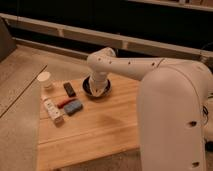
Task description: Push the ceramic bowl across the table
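The white arm reaches from the right over the table, on which the ceramic bowl sits near the far edge, left of centre, with the gripper lowered into it (shut; grasp cannot be told) and the white cup at the far-left corner.

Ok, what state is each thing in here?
ceramic bowl: upright, near the table's far edge.
gripper: down over the bowl's middle.
white cup: upright, far left corner.
blue-grey block: lying flat, apart from the bowl.
black bar: lying flat between cup and bowl.
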Robot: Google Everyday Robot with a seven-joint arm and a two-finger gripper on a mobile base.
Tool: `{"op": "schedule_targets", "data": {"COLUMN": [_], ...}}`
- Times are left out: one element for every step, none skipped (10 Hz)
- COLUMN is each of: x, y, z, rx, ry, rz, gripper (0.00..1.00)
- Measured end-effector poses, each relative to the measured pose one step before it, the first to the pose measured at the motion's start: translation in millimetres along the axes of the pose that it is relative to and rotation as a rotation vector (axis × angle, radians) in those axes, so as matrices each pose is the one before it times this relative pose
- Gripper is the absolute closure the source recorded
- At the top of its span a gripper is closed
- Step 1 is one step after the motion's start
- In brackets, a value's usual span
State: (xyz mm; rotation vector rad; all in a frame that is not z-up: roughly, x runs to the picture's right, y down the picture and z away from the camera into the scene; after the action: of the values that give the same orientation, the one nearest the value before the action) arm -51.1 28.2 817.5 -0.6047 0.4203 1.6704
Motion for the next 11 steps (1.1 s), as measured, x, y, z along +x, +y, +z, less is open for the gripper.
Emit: {"op": "schedule_targets", "data": {"x": [0.04,0.02,0.13,-0.20,0.85,3.02,3.56,4.28,0.26,-3.26,-3.11], "y": [0.02,-0.15,0.05,-0.24,-1.22,0.87,2.68,4.04,0.12,-5.31,-4.70], "z": [-0.07,0.00,0.26,-0.85,3.69,8.88,7.60,12.70,10.96,9.11,6.07], "rx": [-0.00003,0.00013,0.00021,0.00157,0.00140,0.00296,0.00254,0.00782,0.00750,0.01995,0.02158], "ry": [-0.00003,0.00002,0.00037,-0.00194,0.00805,0.02153,0.02223,0.03596,0.02838,0.02767,0.01997], "rz": [-0.00008,0.00012,-0.00024,-0.00134,0.00140,-0.00119,-0.00259,-0.00241,0.00699,0.01869,0.01373], "gripper": [1.00,1.00,1.00,1.00,1.00,1.00,1.00,1.00,1.00,1.00,1.00]}}
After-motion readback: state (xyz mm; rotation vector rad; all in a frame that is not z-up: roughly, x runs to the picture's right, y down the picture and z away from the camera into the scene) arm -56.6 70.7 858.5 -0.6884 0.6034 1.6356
